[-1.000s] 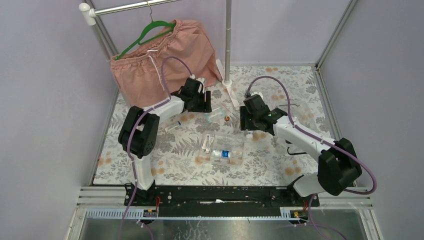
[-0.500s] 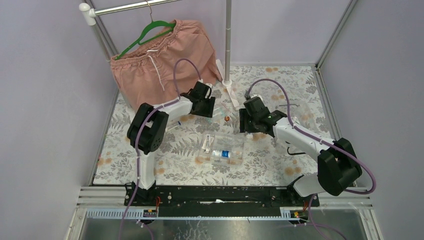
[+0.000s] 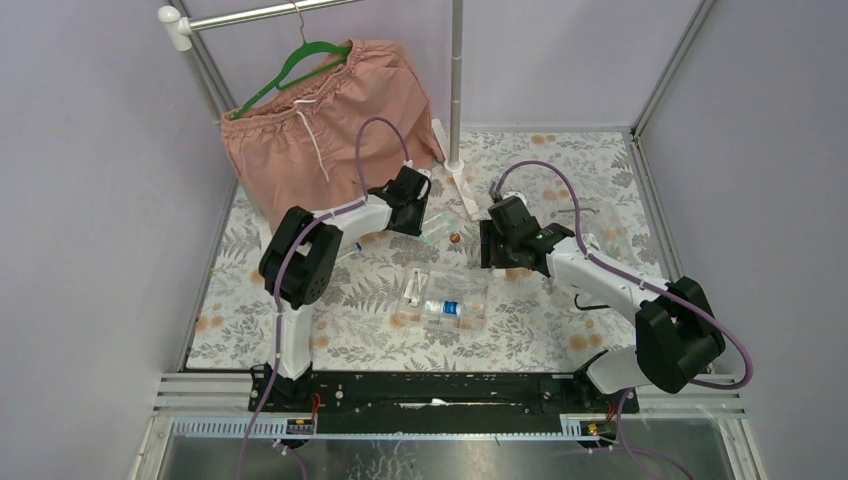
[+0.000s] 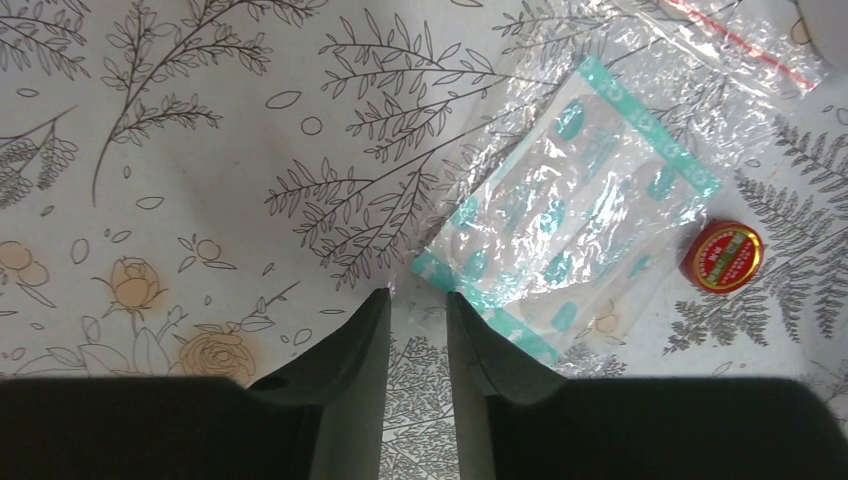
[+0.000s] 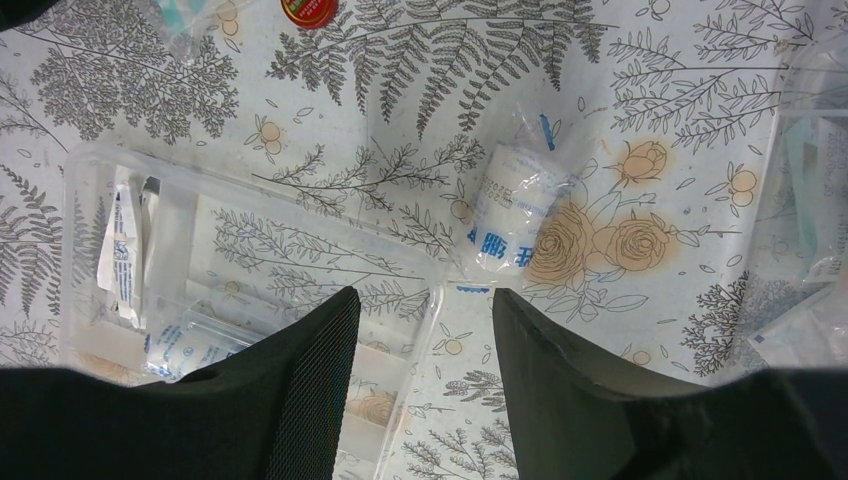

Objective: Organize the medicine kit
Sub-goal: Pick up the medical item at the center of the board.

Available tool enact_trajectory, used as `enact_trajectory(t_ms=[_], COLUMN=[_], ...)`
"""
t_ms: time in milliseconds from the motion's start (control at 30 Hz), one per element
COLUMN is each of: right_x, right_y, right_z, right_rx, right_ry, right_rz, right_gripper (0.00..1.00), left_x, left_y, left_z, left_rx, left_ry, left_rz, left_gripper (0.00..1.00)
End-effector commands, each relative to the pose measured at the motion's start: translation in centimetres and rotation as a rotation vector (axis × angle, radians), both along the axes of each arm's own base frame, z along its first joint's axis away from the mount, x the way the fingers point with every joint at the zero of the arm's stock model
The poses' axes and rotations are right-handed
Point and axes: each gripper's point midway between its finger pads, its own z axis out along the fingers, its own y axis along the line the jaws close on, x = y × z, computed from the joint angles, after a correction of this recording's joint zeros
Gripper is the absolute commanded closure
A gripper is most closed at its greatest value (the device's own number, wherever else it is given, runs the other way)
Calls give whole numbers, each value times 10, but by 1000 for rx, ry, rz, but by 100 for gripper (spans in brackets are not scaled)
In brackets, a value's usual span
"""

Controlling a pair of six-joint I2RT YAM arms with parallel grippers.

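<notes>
Top external view: the medicine kit (image 3: 468,285) is a clear, open-topped rectangular box. It lies flat on the floral tablecloth (image 3: 350,320), between the two arms and nearer their bases than either gripper. Its walls are transparent, so the cloth's pattern shows through, and inner dividers split it into compartments. One compartment holds white paper packets (image 5: 125,250); another holds a small bottle (image 3: 446,307) with a blue label.

Left arm: it is extended forward and inward, with the wrist low over the cloth. The left gripper (image 4: 415,300) has its fingers a narrow gap apart and clamps nothing. The near corner of a teal-printed sachet (image 4: 570,230) lies at the tip of its right-hand finger; whether they touch cannot be told. A red round tin (image 4: 722,257) sits just beyond the sachet, ahead and to the gripper's right. A clear zip bag (image 4: 740,40) encloses the sachet, its red zip edge farther ahead on the same side.

Right arm: the elbow is bent and the forearm is angled inward. The right gripper (image 5: 420,300) has its fingers spread wide and holds nothing. A corner of the kit lies between its fingertips. A wrapped bandage roll (image 5: 510,215) lies on the cloth just ahead of them, outside the kit.

Count: one kit, one bottle, one roll, one sachet, one tin, one bag. The number of packets cannot be told.
</notes>
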Motion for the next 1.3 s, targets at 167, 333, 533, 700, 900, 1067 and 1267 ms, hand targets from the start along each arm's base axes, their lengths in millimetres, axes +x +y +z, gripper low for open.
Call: enact_trajectory(t_ms=[167, 333, 533, 700, 900, 1067, 1267], right_x=[1, 1, 2, 6, 13, 19, 26], right_y=[-1, -1, 1, 7, 26, 47, 64], right_z=[8, 8, 10, 16, 26, 43, 65], right_rx=[14, 14, 20, 44, 149, 283, 443], right_ry=[-32, -30, -32, -41, -58, -81, -111], right_rz=[-12, -13, -9, -8, -11, -31, -81], right_gripper=[40, 40, 41, 41, 37, 31, 20], left_x=[13, 17, 17, 5, -20, -35, -54], left_y=[-4, -9, -2, 4, 4, 7, 1], left_z=[36, 60, 92, 108, 116, 138, 177], left_rx=[-46, -97, -155, -215, -276, -318, -424], left_ry=[-88, -132, -196, -196, -183, -224, -307], left_rz=[47, 51, 72, 73, 39, 19, -41], left_gripper=[93, 100, 100, 100, 100, 100, 100])
